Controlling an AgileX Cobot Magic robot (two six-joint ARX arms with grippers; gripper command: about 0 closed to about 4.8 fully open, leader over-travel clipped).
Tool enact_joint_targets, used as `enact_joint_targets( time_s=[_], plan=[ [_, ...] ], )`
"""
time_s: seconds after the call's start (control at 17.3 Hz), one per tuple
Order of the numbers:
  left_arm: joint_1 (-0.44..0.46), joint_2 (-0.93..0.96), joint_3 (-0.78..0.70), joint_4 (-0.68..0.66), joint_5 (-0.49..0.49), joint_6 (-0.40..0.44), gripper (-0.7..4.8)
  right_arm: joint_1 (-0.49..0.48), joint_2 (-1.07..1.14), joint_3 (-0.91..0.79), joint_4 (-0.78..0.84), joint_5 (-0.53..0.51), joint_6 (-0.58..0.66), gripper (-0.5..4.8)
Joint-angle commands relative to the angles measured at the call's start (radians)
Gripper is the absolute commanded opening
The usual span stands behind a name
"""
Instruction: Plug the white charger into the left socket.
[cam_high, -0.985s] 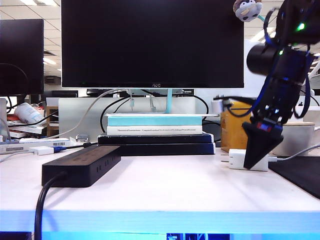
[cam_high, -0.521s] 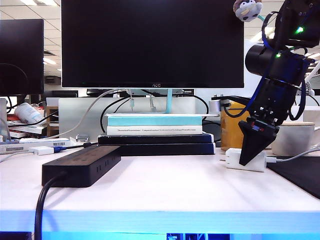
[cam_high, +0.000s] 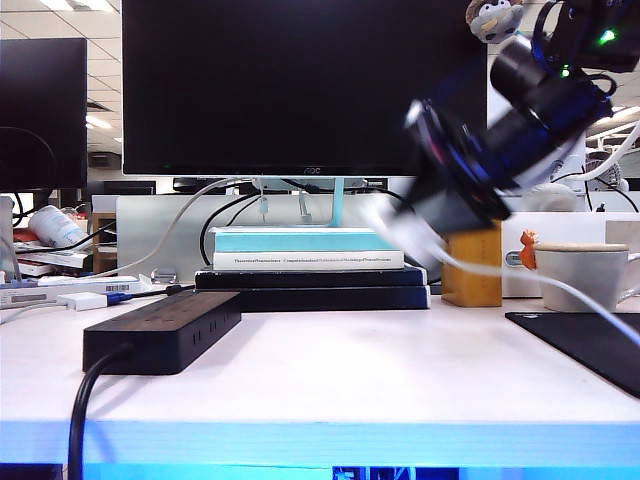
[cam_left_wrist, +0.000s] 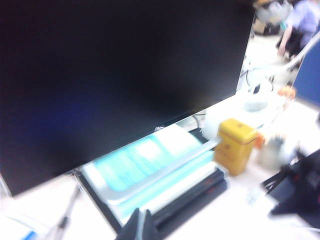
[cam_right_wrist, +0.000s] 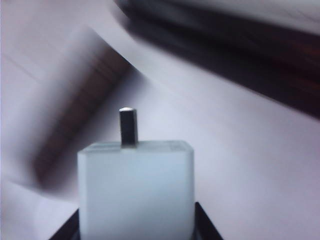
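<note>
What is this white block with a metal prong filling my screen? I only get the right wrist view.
Observer: That's the white charger. The exterior view shows the right gripper holding it in the air above the table, in front of the monitor.
Operator: Where does it plug in?
Observer: Into a black power strip that lies at the left of the table, well apart from the charger.
Operator: And the other arm?
Observer: Its wrist view shows the left gripper shut on nothing, facing the monitor and the books under it.
</note>
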Motion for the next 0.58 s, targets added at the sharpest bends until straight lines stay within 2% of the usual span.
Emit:
enact_joint_targets(
  time_s=[0.06, 0.23, 0.35, 0.46, 0.58],
  plan=[
    [0.000, 0.008, 0.004, 0.007, 0.195, 0.153, -0.05, 0.000, -0.011, 0.005, 0.384, -0.228, 0.626, 0.81],
    [-0.064, 0.036, 0.004, 0.010, 0.223, 0.192, -0.05, 0.007, -0.011, 0.005, 0.669, -0.261, 0.851, 0.80],
    [-0.120, 0.074, 0.004, 0.011, 0.202, 0.202, -0.05, 0.025, -0.011, 0.005, 0.723, -0.248, 0.917, 0.80],
    [-0.180, 0.115, 0.004, 0.008, 0.139, 0.330, -0.06, 0.060, -0.011, 0.005, 0.728, -0.243, 0.966, 0.80],
    [-0.254, 0.164, 0.004, 0.008, 0.089, 0.554, -0.06, 0.121, -0.011, 0.005, 0.754, -0.217, 1.151, 0.80]
  ],
)
